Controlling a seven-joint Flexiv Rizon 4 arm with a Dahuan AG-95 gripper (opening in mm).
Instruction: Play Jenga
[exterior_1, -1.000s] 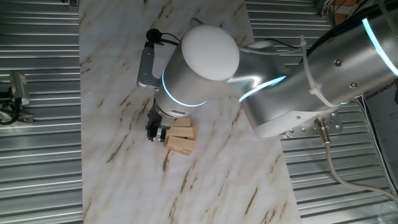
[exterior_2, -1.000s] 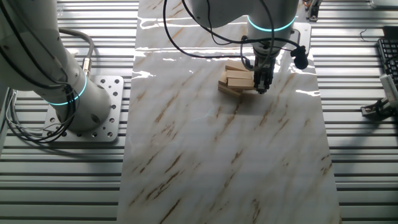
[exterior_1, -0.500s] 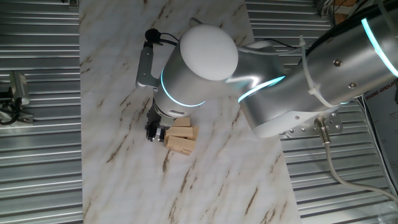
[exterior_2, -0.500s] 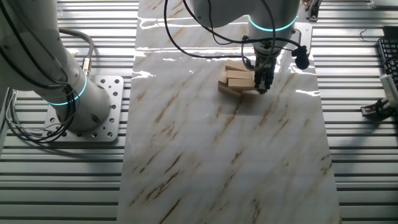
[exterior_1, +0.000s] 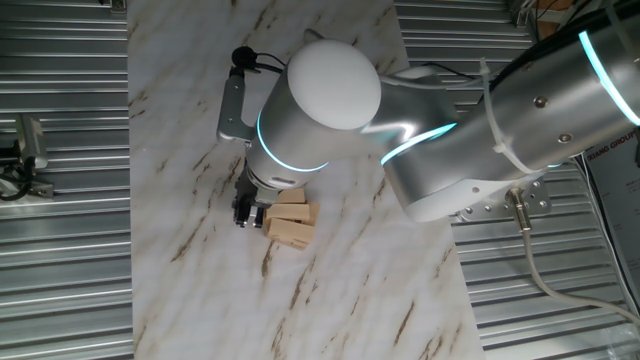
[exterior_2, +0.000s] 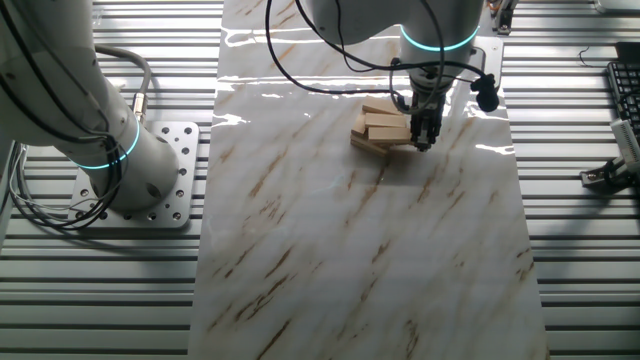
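Fingers point straight down beside the Jenga stack, their opening impossible to tell.

The Jenga stack sits on the far half of the table, a little right of the middle in the other fixed view, its blocks lying in a loose pile. The gripper hangs just beside the stack's right end, fingertips low at table level. The arm's base stands off the table's left edge, well apart from the stack.
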